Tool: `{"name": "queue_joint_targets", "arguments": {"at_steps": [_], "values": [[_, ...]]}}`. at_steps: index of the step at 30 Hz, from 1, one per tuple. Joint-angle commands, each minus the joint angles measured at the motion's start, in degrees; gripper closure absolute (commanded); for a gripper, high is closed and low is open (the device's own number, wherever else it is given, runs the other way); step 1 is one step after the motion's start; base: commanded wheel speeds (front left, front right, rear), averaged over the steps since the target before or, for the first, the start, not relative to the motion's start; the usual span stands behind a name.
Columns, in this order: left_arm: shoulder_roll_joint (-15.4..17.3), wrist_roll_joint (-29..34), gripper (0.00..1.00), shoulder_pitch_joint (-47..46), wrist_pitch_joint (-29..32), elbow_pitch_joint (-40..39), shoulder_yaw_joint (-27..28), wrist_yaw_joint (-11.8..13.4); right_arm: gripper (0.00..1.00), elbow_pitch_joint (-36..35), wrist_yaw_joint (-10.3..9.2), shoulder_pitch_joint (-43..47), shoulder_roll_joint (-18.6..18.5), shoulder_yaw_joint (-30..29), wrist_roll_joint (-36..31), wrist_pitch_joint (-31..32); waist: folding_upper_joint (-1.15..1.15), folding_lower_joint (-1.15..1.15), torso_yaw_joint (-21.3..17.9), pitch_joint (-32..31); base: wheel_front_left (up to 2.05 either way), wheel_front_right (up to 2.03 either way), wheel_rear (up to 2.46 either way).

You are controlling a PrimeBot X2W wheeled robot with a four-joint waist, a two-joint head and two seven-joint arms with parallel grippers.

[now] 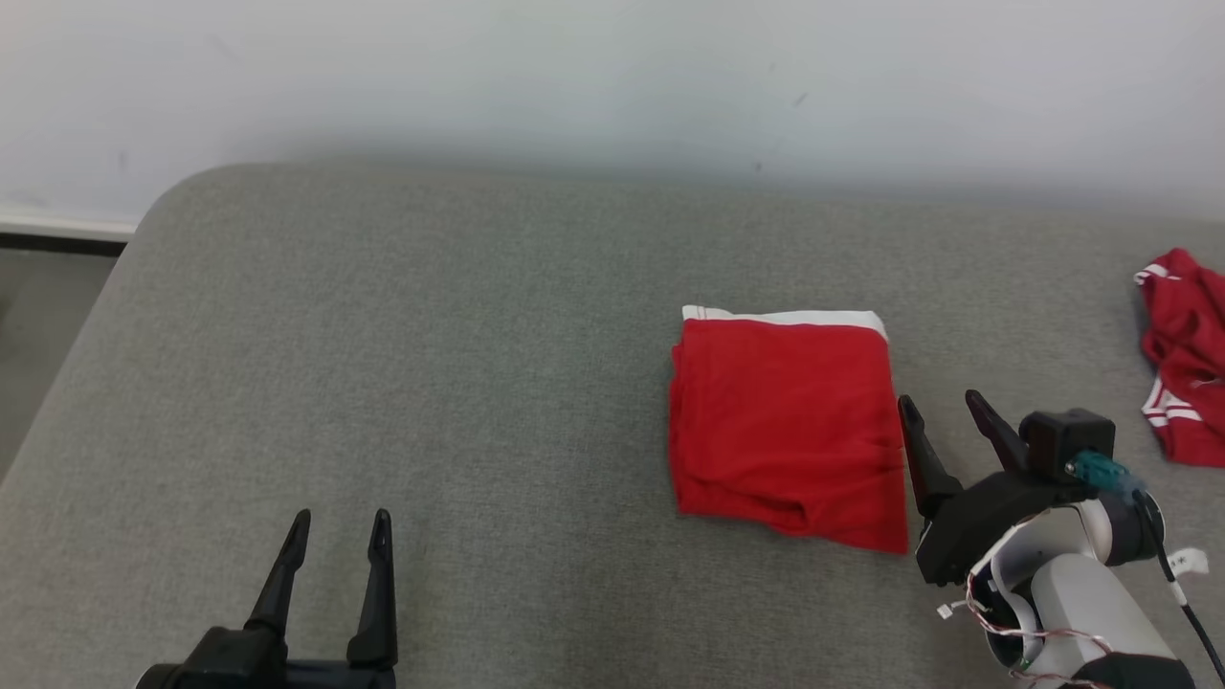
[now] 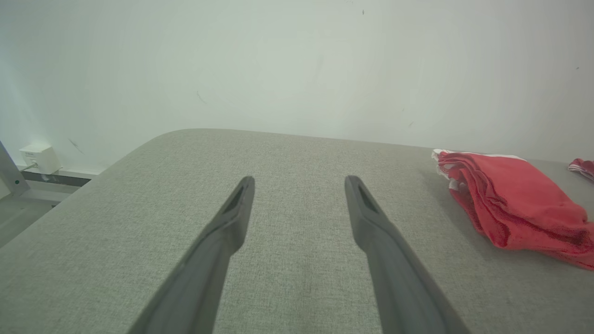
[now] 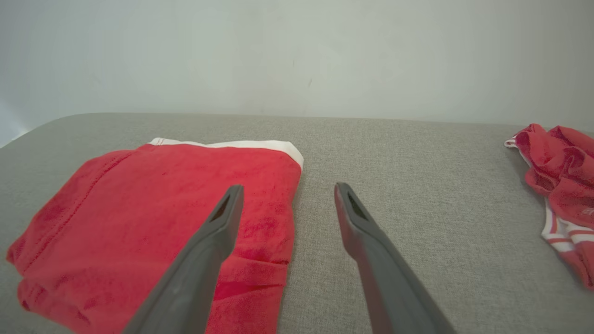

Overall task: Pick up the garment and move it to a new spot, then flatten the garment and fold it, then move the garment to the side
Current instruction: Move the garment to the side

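A red garment point(image 1: 790, 426) with a white band along its far edge lies folded into a rough square on the grey padded table point(image 1: 431, 383). It shows at the right of the left wrist view as a red garment point(image 2: 515, 208) and at the left of the right wrist view as a red garment point(image 3: 153, 218). My right gripper point(image 1: 940, 400) is open just off the garment's right edge, its left finger over the cloth's right border, holding nothing. My left gripper point(image 1: 340, 519) stands open at the lower left, far from the garment, over bare table.
A second red piece of clothing with white stripes point(image 1: 1182, 354) lies crumpled at the table's right edge, also seen as a crumpled red piece point(image 3: 559, 185). A pale wall point(image 1: 612, 86) stands behind the table. The table's left corner is rounded, with floor beyond it.
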Motion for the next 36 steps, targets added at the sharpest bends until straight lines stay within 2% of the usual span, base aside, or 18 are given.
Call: {"name": "queue_joint_targets", "arguments": {"at_steps": [1, 10, 18, 19, 21, 25, 28, 36], "values": [[-0.3, -0.3, 0.0, -1.3, -0.2, 0.4, -0.4, 0.1, 0.0, 3.0, -0.18, -2.4, -0.5, 0.7, 0.7, 0.8, -0.01, -0.01, 2.3, 2.3, 0.0, 0.0, 0.0], [-0.4, -1.2, 0.0, -3.6, -0.2, 1.3, -1.5, 0.1, 0.0, 14.9, -0.18, -8.9, -1.7, 2.2, 1.1, 2.3, -0.01, -0.01, 4.6, 4.5, 0.0, 0.0, 0.0], [-0.6, -1.7, 0.0, -4.4, -0.2, 1.8, -1.1, 0.1, 0.0, 23.6, -0.18, -11.3, -0.5, 4.4, 2.8, 2.0, -0.01, -0.01, 4.7, 5.4, 0.0, 0.0, 0.0], [-0.6, -1.7, 0.0, -4.5, -0.2, 1.9, -0.9, 0.1, 0.51, 24.2, -0.17, -11.5, -0.2, 5.1, 3.1, 2.1, -0.01, -0.01, 4.5, 5.5, 0.0, 0.0, 0.0], [-0.6, -1.8, 0.0, -4.7, -0.2, 2.0, -0.9, 0.1, 1.0, 24.9, -0.18, -12.2, -0.3, 6.0, 3.8, 1.3, -0.01, -0.01, 4.2, 5.6, 0.0, 0.0, 0.0], [-0.6, -2.0, 0.0, -4.9, -0.2, 2.0, -1.1, 0.1, 1.0, 25.6, -0.19, -13.9, -1.6, 8.1, 4.7, 0.4, -0.01, -0.01, 3.5, 6.2, 0.0, 0.0, 0.0], [-0.6, -2.1, 0.0, -5.5, -0.2, 1.8, -1.3, 0.1, 1.0, 24.9, -0.19, -16.8, -3.2, 11.9, 5.0, 0.4, -0.01, -0.01, 2.1, 7.3, 0.0, 0.0, 0.0], [-0.6, -2.6, 0.0, -7.1, -0.2, 0.5, -0.8, 0.1, 1.0, 19.7, -0.19, -25.3, -10.3, 21.8, 7.3, 5.2, -0.01, -0.01, -3.4, 12.7, 0.0, 0.0, 0.0]]}}
